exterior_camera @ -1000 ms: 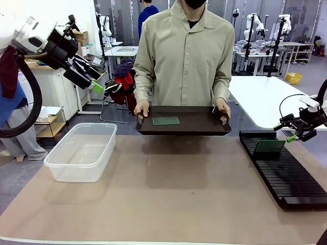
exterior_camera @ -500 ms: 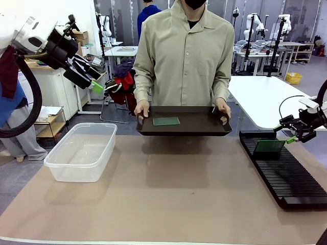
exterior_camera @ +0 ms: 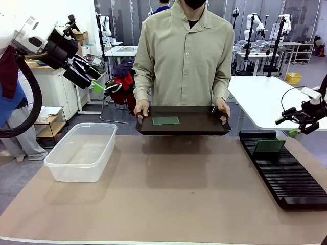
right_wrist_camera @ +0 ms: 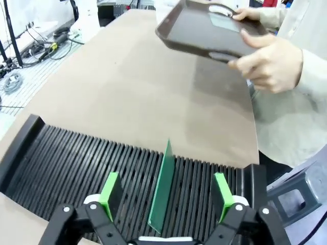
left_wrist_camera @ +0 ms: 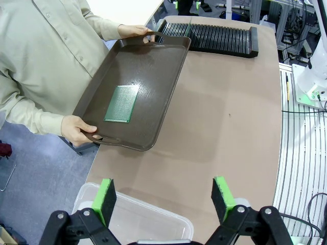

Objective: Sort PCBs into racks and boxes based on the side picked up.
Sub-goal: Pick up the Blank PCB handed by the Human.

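Above the rack (exterior_camera: pixel 288 178), our right claw (exterior_camera: pixel 287 127) has lifted clear, wide open and empty; one board (exterior_camera: pixel 269 146) stands slotted, a second board (exterior_camera: pixel 166 121) waits on the tray (exterior_camera: pixel 199 127).

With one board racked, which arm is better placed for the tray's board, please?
Probably left: its open fingers face the flat green board on the dark tray; right fingers hang by the black slotted rack.

A thin green rectangular board (right_wrist_camera: pixel 164 168) stands on edge in a slot of the long black slotted rack (right_wrist_camera: pixel 76 163), between the right gripper's (right_wrist_camera: pixel 166 188) spread green pads, touching neither. Beyond the rack, a person's hand (right_wrist_camera: pixel 271 64) grips a dark brown handled tray (right_wrist_camera: pixel 199 30).
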